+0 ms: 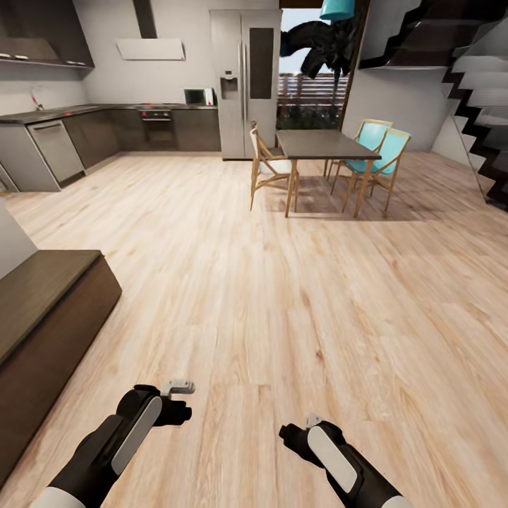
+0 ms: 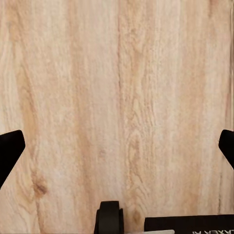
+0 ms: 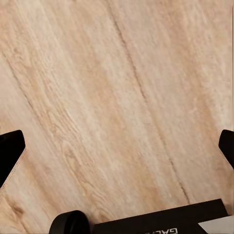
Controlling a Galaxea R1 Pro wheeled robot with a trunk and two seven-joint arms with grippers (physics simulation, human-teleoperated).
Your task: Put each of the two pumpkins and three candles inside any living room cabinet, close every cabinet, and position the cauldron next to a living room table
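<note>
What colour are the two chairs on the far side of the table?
Turquoise seats on light wooden frames, best seen in the head view.

A dark dining table (image 1: 324, 144) with two teal chairs (image 1: 381, 152) and a white-cushioned wooden chair (image 1: 268, 166) stands on the pale wood floor (image 1: 282, 296), near a steel refrigerator (image 1: 245, 81) beside grey kitchen units (image 1: 106, 134).

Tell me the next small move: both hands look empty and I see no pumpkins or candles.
Probably turn the base left toward the long dark-brown wooden cabinet. Both wrist views show wide-open fingers over bare pale wood-plank floor, and ahead stand a dark dining table and grey kitchen units.
</note>
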